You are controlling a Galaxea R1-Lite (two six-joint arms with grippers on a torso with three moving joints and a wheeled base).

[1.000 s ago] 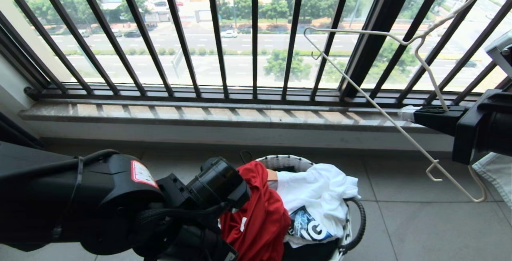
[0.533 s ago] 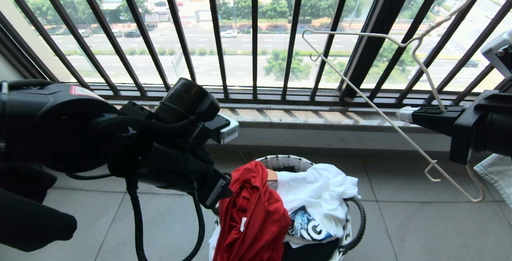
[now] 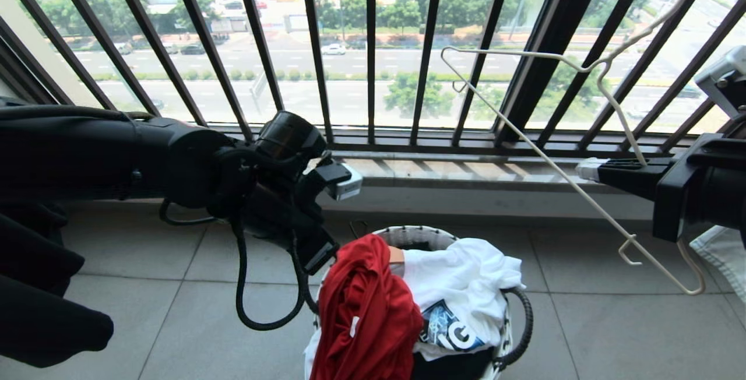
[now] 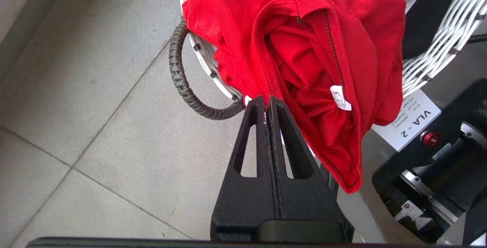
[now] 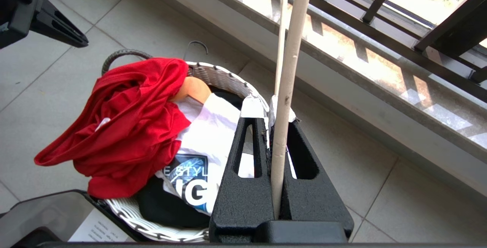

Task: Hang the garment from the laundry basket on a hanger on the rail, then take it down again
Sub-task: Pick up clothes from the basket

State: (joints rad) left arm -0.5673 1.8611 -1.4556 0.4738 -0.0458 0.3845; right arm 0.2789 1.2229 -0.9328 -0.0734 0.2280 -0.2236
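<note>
Left wrist view shows you the left gripper (image 4: pixel 267 101) with its fingers pressed together and nothing between them; the tips stand just at the edge of the garment (image 4: pixel 304 50) and pinch no cloth. The garment is a red bunch that hangs over the rim of the basket (image 4: pixel 437 50) on the robot's left side, with its folds running downward outside the wall. From the left gripper it lies straight ahead, very near, so this arm is much the nearer one.

In the head view the right gripper (image 3: pixel 588 168) is well apart, at the right, clamped on the hanger (image 3: pixel 542 141), which leans in front of the window bars (image 3: pixel 373 48). The rail is not in view.

I judge that you must open the left fingers before you go into the cloth; closed, they will only push it.
</note>
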